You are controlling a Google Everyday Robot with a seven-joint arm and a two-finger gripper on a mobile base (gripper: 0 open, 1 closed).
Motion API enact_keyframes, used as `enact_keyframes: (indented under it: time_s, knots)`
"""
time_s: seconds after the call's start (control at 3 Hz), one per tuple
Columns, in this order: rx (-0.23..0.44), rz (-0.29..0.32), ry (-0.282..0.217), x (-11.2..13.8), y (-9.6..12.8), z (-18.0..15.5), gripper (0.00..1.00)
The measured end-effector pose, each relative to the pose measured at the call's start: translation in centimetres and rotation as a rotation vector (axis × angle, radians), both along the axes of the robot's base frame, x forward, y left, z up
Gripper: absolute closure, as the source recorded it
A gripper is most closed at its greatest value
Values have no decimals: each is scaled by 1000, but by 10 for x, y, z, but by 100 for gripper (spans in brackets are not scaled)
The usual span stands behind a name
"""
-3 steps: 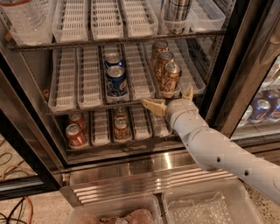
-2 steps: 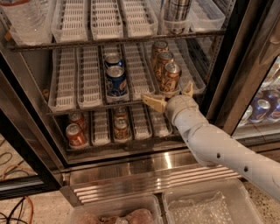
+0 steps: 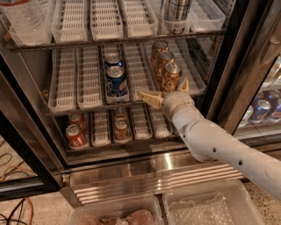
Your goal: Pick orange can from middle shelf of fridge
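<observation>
The fingers [image 3: 151, 99] stood spread wide and held nothing, level with the front lip of the middle shelf [image 3: 90, 109]. The gripper [image 3: 163, 89] sat just before the front orange can [image 3: 171, 75] in the fridge [image 3: 224, 79]. An off-centre squeeze might have toppled it into the cans behind [image 3: 160, 49], or a finger might have snagged the tray [image 3: 139, 74].

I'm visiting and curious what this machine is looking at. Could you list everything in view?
fridge: one, steel base, fills the view
middle shelf: one, white trays, centre
orange cans: three, amber, middle shelf, right lane
blue cans: two, blue, middle shelf, centre
lower cans: four, reddish-orange, shelf below
silver can: one, silver, top shelf
clear bins: two, clear, bottom foreground
gripper: one, tan, open, at front orange can
arm: one, white, lower right
</observation>
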State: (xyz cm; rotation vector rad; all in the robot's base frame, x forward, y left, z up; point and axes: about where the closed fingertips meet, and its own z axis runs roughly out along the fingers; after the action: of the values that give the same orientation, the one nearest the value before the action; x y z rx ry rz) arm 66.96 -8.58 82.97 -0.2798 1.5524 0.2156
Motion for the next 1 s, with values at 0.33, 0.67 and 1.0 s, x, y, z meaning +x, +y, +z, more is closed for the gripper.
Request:
enact_keyframes:
  time_s: [0.33, 0.67, 1.0]
  knots:
    - [10, 12, 1, 7, 6, 1, 18]
    - [10, 19, 3, 9, 8, 0, 41]
    - [10, 20, 3, 9, 8, -1, 64]
